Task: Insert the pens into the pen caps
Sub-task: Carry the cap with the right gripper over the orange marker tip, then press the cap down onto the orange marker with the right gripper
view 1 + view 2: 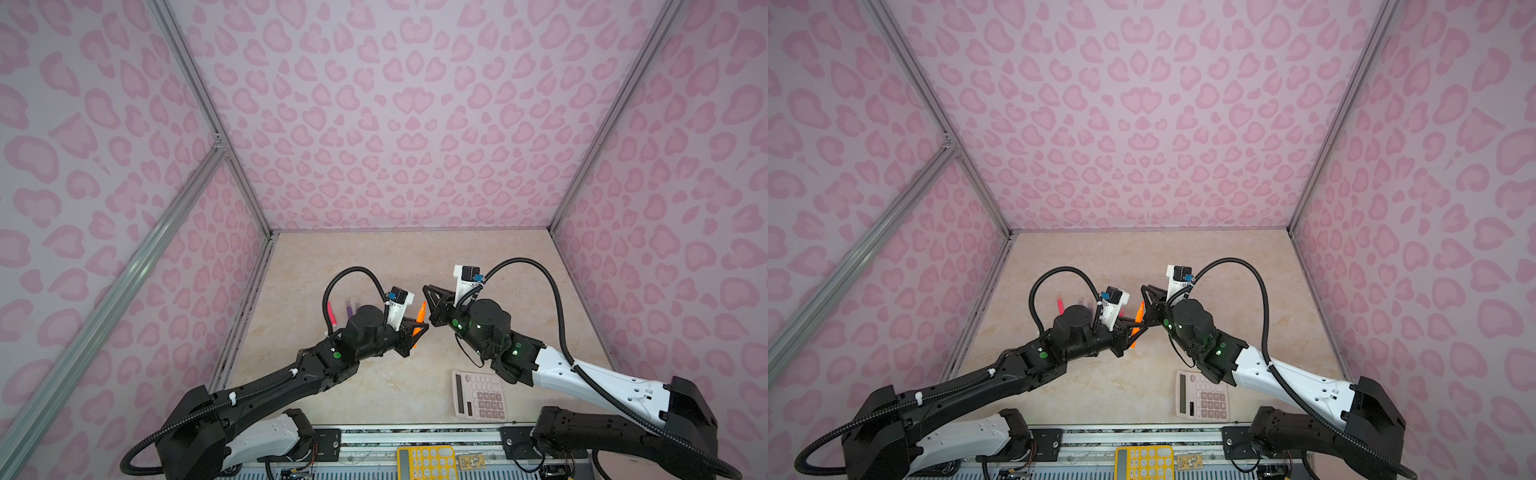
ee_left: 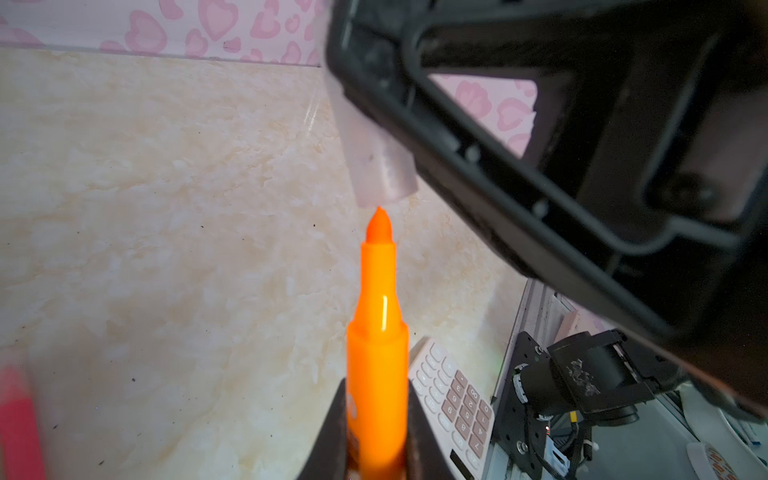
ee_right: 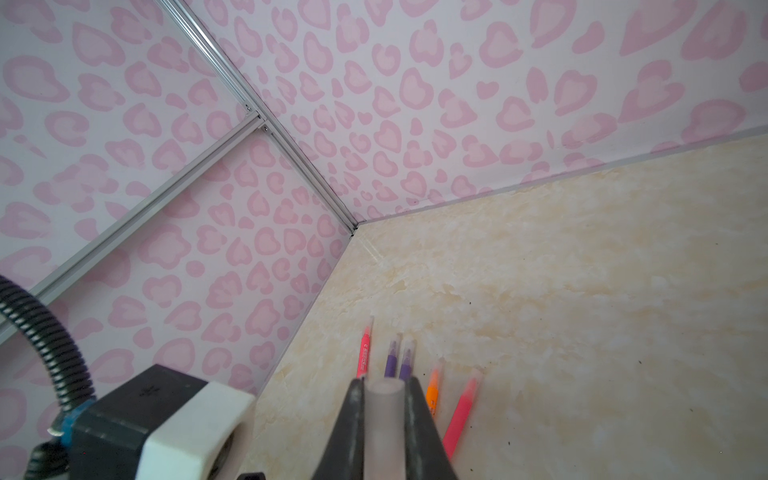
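The left gripper (image 2: 376, 432) clamps a bright orange plastic marker pen (image 2: 376, 353) between dark jaws, its tapered tip right at the mouth of a frosted clear tube cap (image 2: 380, 166) held by the black right gripper (image 2: 357, 91).

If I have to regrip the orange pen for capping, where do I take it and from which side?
Grip the orange pen on its wide straight barrel, behind the step where it narrows, as the left gripper does now. Come from the tail end, jaws across the barrel: that should leave the tapered tip free to enter the cap in the right gripper.
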`<state>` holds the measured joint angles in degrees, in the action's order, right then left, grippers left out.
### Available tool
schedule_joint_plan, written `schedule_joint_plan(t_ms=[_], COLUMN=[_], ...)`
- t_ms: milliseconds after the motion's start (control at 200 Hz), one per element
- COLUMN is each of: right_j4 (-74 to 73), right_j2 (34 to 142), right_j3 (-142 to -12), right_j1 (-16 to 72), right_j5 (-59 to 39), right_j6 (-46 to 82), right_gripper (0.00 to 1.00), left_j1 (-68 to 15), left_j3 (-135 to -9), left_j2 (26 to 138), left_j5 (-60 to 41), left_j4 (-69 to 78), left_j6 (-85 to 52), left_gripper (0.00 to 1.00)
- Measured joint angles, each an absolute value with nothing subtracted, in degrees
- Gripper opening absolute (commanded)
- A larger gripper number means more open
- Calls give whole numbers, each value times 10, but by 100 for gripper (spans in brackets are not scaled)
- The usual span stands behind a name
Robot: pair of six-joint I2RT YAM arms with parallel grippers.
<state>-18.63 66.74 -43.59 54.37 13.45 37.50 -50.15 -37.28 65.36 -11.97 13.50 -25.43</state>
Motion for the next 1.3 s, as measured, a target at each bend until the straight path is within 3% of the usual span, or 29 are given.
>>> schedule_joint_plan(t_ms=[1260, 1300], right_j4=[-330, -330], right_j2=[722, 721], right_j3=[-406, -406], right_j1=[624, 624], right_j5=[192, 191], right_j6=[393, 392], right_gripper=[0, 3], left_j1=[-503, -503], left_j3=[-351, -351], left_j2=[575, 575], left_j5=[-41, -42], left_j4=[87, 87], left_j6=[-265, -265], left_gripper=[3, 3])
